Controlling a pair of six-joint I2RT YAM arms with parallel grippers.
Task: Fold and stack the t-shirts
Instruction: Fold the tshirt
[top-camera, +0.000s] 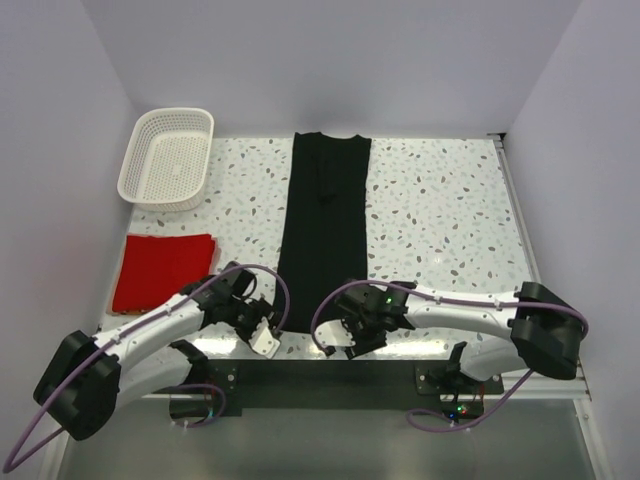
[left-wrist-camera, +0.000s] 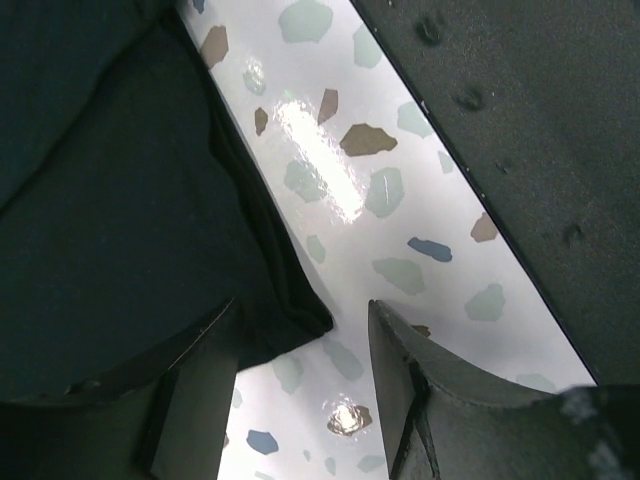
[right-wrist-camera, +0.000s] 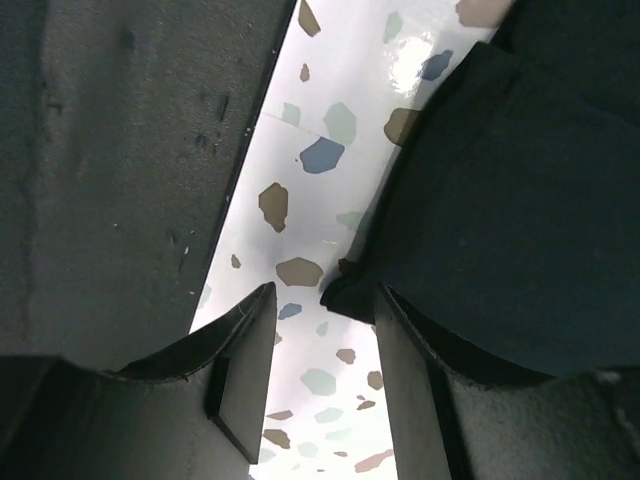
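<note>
The limp black t-shirt (top-camera: 325, 220), stretched from 12 to 6 o'clock on the table (top-camera: 440, 200), is best pinched at its near corners, straddled by the open, empty left hand (top-camera: 264, 334) and right hand (top-camera: 352, 338).

No legible writing in any view.
The black t-shirt (top-camera: 324, 230), the red t-shirt (top-camera: 163, 270), the white basket (top-camera: 167, 158), the speckled worktop (top-camera: 440, 220), the left arm (top-camera: 150, 335) and the right arm (top-camera: 470, 305) show no text, label, brand, number or sign that can be read.
</note>
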